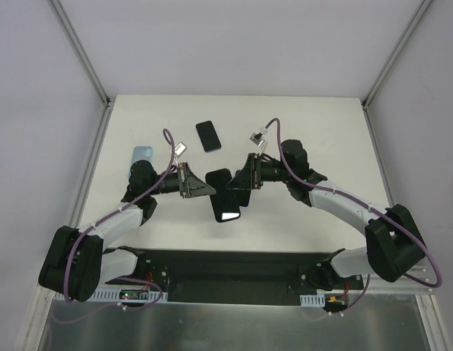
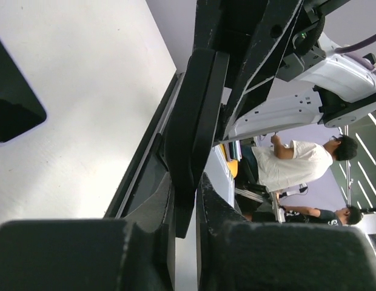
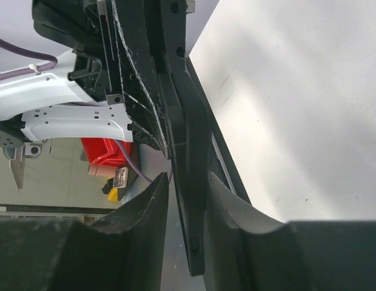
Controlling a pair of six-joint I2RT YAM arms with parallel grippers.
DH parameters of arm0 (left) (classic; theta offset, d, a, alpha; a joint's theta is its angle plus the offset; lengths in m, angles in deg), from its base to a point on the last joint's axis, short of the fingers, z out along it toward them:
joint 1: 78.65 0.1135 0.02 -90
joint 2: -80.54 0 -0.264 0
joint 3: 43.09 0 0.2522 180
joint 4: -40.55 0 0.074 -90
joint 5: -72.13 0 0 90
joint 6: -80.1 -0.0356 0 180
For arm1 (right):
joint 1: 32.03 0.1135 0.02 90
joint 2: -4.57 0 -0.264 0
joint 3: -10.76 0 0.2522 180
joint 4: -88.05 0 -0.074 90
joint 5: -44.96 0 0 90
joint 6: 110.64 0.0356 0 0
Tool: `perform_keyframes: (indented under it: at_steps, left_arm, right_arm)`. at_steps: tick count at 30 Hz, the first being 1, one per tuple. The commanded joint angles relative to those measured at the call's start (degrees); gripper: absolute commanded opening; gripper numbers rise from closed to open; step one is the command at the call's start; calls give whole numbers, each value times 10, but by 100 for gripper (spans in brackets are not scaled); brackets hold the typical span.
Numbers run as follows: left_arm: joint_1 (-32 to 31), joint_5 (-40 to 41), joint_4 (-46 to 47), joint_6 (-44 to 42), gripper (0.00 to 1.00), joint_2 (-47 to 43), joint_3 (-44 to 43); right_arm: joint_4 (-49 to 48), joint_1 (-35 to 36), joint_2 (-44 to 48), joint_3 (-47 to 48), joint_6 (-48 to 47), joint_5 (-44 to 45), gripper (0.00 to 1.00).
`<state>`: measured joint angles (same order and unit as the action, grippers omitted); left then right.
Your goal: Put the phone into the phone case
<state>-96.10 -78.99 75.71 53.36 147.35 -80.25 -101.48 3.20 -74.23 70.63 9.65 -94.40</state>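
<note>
A black phone (image 1: 228, 208) and a black phone case (image 1: 219, 178) are held together above the table's middle, between both grippers. My left gripper (image 1: 210, 189) is shut on the case; in the left wrist view the dark slab (image 2: 191, 121) stands edge-on between my fingers (image 2: 236, 242). My right gripper (image 1: 241, 184) is opening around the phone from the other side. In the right wrist view the thin black slab (image 3: 193, 182) runs edge-on between the pads (image 3: 236, 212), and a side button shows near its lower end. How far the phone sits in the case is hidden.
A second black phone (image 1: 207, 136) lies on the white table (image 1: 321, 139) behind the grippers and shows in the left wrist view (image 2: 12, 103). A light blue case (image 1: 142, 156) lies at the left. The black base rail (image 1: 226, 267) runs along the near edge.
</note>
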Motion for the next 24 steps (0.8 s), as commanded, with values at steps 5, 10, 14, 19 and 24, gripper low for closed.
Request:
perform_keyframes:
  at_steps: [5,10,14,19,24]
  left_arm:
    - [-7,-22,95,29,0,-12,8]
    - [-7,-43,103,31,0,-17,12]
    - [-7,-53,120,41,0,-19,15]
    - [-8,-54,120,45,0,-20,17]
    - [-7,-57,115,46,0,-18,20]
  right_arm:
    - [-95,4,12,31,48,-48,52]
    - [-148,-4,-2,36,90,-53,57]
    - [-199,-9,-28,42,134,-67,62]
    - [-209,-9,-50,50,148,-69,59]
    - [-209,-16,-50,50,151,-59,30]
